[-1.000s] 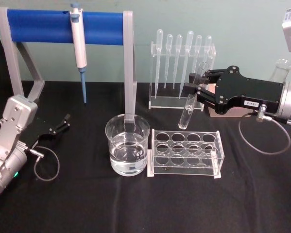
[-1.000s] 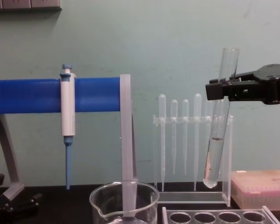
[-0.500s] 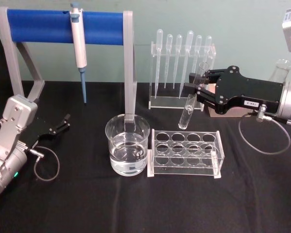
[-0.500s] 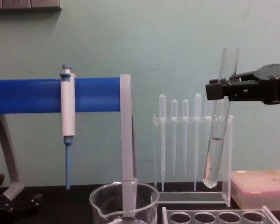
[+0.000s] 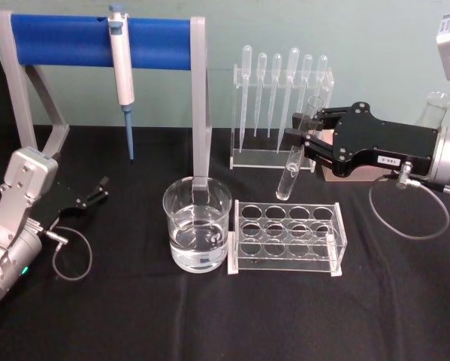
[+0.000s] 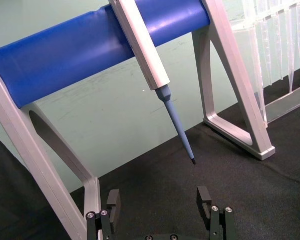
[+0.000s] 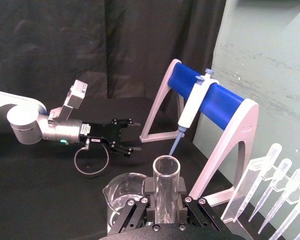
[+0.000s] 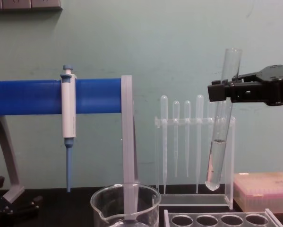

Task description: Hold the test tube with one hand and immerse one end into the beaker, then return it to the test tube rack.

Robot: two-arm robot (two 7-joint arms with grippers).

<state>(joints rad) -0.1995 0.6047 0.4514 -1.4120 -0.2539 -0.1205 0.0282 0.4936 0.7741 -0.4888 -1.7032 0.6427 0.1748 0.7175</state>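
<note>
The right gripper (image 5: 303, 143) reaches in flat, high behind the rack (image 5: 340, 241). It is clamped on the tilted test tube (image 5: 288, 177), and its fingers hide part of the glass. The beaker (image 5: 197, 226) stands just left of the rack. The left gripper (image 5: 102, 188) rests far left, fingers apart.

I am working in a laboratory: a pipettor (image 5: 121, 56) is hanging on a blue stand (image 5: 59, 39) at the tabletop's (image 5: 209, 316) far left corner, bulb pipettes (image 5: 277, 83) are standing in a holder (image 5: 247, 160) along its far edge, and a beaker (image 5: 197, 224) is sitting beside a tube rack (image 5: 287, 237).
</note>
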